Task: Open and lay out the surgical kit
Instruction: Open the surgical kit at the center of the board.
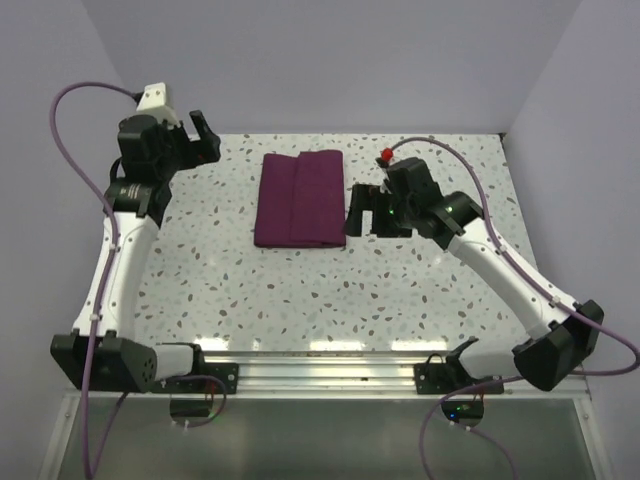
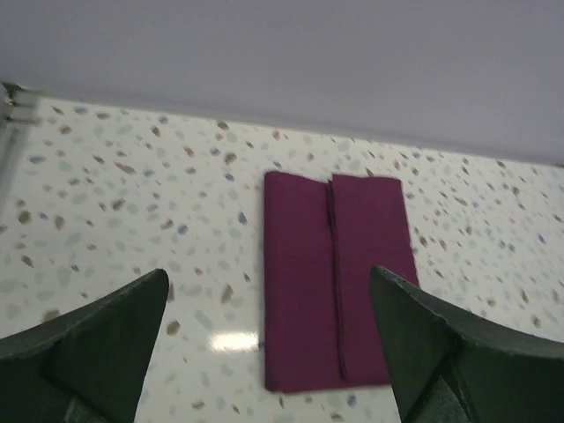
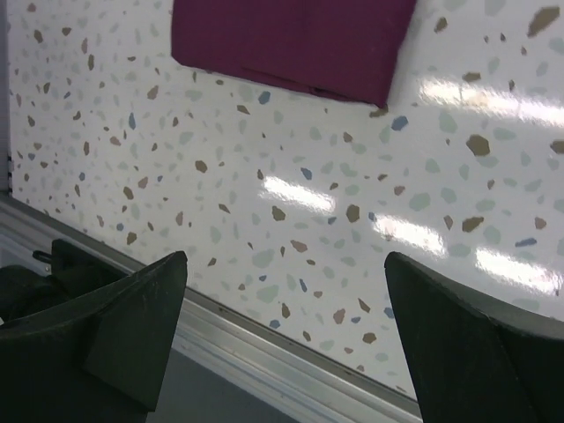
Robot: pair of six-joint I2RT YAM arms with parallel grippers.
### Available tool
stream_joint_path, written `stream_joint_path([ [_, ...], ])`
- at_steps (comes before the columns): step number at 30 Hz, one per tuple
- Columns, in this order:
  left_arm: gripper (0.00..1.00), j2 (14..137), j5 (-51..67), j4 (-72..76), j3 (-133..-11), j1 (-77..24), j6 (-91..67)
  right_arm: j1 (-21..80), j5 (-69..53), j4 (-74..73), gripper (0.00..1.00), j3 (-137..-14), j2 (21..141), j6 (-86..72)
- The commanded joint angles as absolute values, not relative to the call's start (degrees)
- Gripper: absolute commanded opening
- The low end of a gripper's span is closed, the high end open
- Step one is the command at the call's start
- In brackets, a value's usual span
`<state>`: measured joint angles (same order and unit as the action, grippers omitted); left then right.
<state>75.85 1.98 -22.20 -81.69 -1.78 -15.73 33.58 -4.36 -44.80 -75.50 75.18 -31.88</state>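
Note:
The surgical kit is a dark maroon cloth wrap, folded shut into a flat rectangle with a seam down its middle, lying at the back middle of the speckled table. No tray or instruments show. My left gripper is open and hovers off the kit's far left corner. In the left wrist view the kit lies ahead between the spread fingers of the left gripper. My right gripper is open and empty just right of the kit's near right corner. In the right wrist view the kit sits at the top, beyond the right gripper.
The white terrazzo table is walled by pale panels at the back and both sides. A metal rail runs along the near edge between the arm bases. In the right wrist view a table edge strip shows below the fingers.

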Motion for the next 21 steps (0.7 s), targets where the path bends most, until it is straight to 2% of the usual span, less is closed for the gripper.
stream_joint_path([
  [1,1.0,67.95,12.95,-26.48,-68.99,-1.58,-24.77,37.95,-4.41,-47.27,0.98,-85.58,82.16,-26.81],
  [2,1.0,66.11,17.97,-20.97,-64.56,-1.06,-27.74,41.01,-3.26,-48.24,0.98,-88.04,84.44,-26.37],
  [4,0.93,65.74,29.03,-15.75,-54.9,-0.88,-31.1,43.49,-1.68,-50.7,0.98,-95.6,91.91,-24.44],
  [6,0.91,63.29,29.36,-9.8,-50.12,-1.05,-36.7,46.22,1.3,-52.37,0.98,-102.87,99.53,-23.73],
  [11,0.92,58.72,14.01,-20.79,-50.35,-1.05,-34.64,49.3,6.31,-60.98,0.94,-121.08,117.31,-24.08],
  [15,0.88,55.82,7.49,-25.92,-50.89,-1.06,-32.78,50.45,10.53,-66.78,0.89,-138.2,133.81,-24.87],
  [18,0.87,54.49,6.33,-27.5,-50.45,-1.93,-32.17,50.45,13.17,-67.94,0.85,-144.82,139.03,-25.57],
  [21,0.84,54.06,3.79,-29.88,-50.1,-3.78,-31.11,50.36,16.77,-66.71,0.79,-144.32,141.68,-26.63],
])
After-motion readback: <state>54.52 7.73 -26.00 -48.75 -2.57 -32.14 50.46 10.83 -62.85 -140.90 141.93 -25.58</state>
